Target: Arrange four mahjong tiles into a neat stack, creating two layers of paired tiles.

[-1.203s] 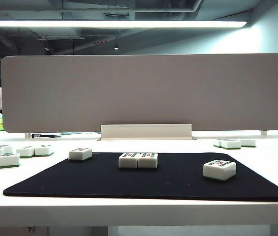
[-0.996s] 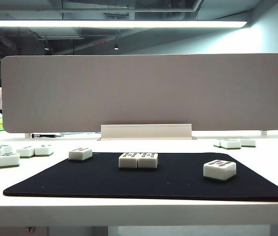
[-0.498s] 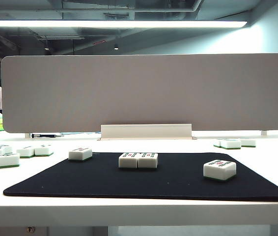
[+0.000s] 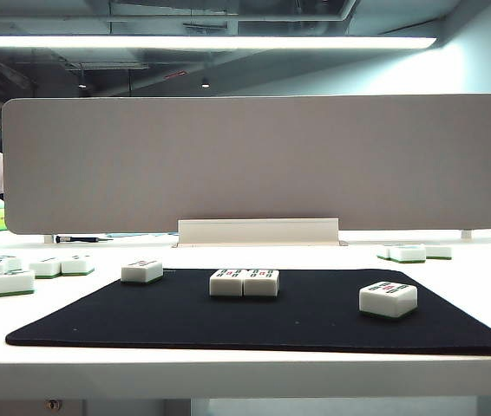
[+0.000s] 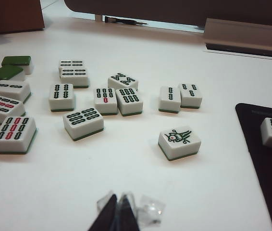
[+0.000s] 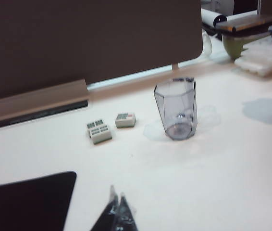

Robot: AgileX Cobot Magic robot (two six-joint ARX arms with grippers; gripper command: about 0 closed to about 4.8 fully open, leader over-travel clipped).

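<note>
Nothing has shifted on the black mat [image 4: 228, 325]: a touching tile pair [image 4: 244, 282] sits mid-frame and a lone tile [image 4: 388, 299] lower right, small, hard, slick blocks best pinched across their long sides, while left tool [image 5: 118, 211] and right tool [image 6: 117, 209] hover shut, empty, above the white counter [image 5: 126, 168].

A white table [image 4: 228, 368] carries a black mat [image 4: 254, 325] in the middle, loose tiles [image 4: 11, 282] far left, three tiles [image 4: 408, 253] and a cup [image 6: 175, 108] far right.
</note>
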